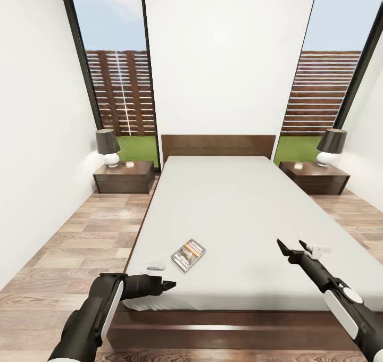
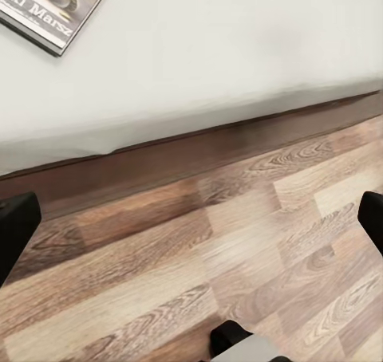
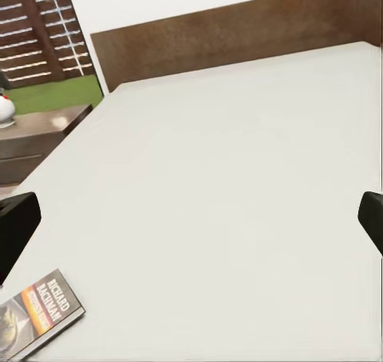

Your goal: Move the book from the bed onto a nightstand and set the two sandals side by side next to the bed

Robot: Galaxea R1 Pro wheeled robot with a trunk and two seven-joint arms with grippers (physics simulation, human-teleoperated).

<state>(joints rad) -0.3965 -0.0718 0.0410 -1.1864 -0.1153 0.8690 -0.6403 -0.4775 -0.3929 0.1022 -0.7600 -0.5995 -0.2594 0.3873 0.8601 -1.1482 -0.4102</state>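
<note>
Bedroom shot: the book (image 1: 188, 254) lies flat low-centre on the bed (image 1: 229, 213), between the spread-open left gripper (image 1: 166, 285) and right gripper (image 1: 291, 246). Probably light, fairly thick, stiff; pinch an edge.

The bed (image 1: 234, 213) is laid open across nearly its whole mattress — only the book (image 1: 189, 254) lies on it, near the foot end at the left, with bare grey surface on every side of it. Free wood floor (image 1: 90, 234) is seen along both flanks of the bed. Each nightstand (image 1: 125, 177) top is partly taken by a lamp (image 1: 108, 146) and a small white object — open surface is left toward the bed side.
</note>
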